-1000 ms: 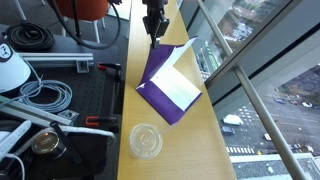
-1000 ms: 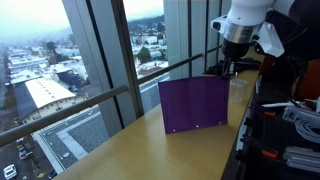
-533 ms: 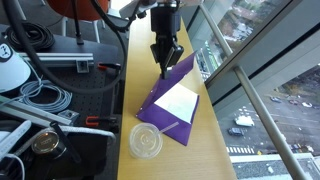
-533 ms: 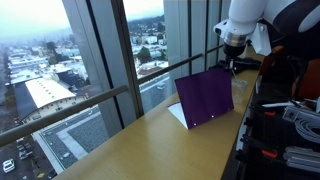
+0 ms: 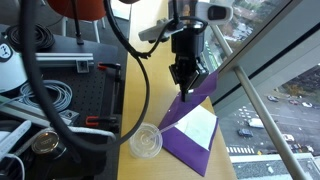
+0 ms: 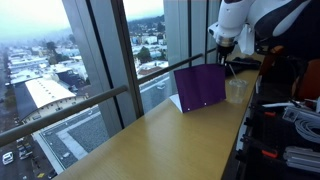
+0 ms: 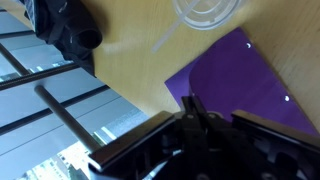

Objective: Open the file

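The purple file (image 5: 186,146) lies on the wooden ledge with its cover lifted and a white sheet (image 5: 201,125) showing inside. My gripper (image 5: 185,90) comes down from above and is shut on the raised cover's top edge. In an exterior view the cover (image 6: 200,88) stands nearly upright below the gripper (image 6: 227,63). In the wrist view the fingers (image 7: 190,108) pinch the edge of the purple cover (image 7: 240,85). The clear plastic cup stands just beside the file's near corner, and it also shows in the wrist view (image 7: 208,10).
A black bench (image 5: 60,90) with coiled cables (image 5: 45,97), my arm's white base (image 5: 12,68) and an orange-handled tool (image 5: 100,125) borders the ledge. The window glass and metal rail (image 5: 255,100) run along the ledge's other side. A black object (image 7: 62,28) is in the wrist view.
The gripper has moved along the ledge toward the window side, holding the cover's edge. The file has slid with it and now lies closer to the clear cup.
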Robot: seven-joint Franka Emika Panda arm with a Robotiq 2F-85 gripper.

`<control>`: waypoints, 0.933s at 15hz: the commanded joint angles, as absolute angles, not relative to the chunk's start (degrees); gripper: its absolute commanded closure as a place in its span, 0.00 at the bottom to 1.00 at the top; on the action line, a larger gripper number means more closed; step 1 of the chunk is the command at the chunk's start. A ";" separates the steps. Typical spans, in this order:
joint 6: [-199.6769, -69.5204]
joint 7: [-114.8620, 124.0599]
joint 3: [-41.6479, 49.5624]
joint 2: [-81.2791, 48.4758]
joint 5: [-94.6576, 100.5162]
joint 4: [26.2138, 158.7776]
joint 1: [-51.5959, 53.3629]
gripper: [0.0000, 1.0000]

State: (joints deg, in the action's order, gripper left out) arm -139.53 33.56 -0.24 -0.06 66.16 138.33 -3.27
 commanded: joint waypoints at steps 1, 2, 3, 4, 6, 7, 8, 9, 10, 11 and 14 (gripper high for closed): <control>-140.30 37.66 -0.01 -1.91 69.29 138.01 -2.07 1.00; -140.18 38.82 -0.42 -2.01 69.98 138.76 -1.44 1.00; -140.15 39.83 -0.70 -2.23 70.92 139.22 -0.88 1.00; -140.00 40.80 -1.10 -2.23 71.86 139.97 -0.22 1.00; -139.64 42.24 -2.32 -1.92 71.65 141.66 1.58 1.00; -139.62 43.01 -2.91 -1.99 71.73 142.38 2.39 1.00; -139.46 43.90 -3.58 -2.06 71.84 143.00 3.25 1.00; -139.37 44.74 -4.26 -2.31 71.91 143.62 4.11 1.00; -139.22 45.51 -4.86 -2.57 71.89 144.07 4.83 1.00; -139.10 46.10 -5.34 -2.63 71.84 144.62 5.47 1.00; -139.18 47.32 -6.19 -3.05 72.08 145.72 6.55 1.00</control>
State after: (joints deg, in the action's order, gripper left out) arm -139.44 45.45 -5.58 -2.76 70.40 144.97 5.79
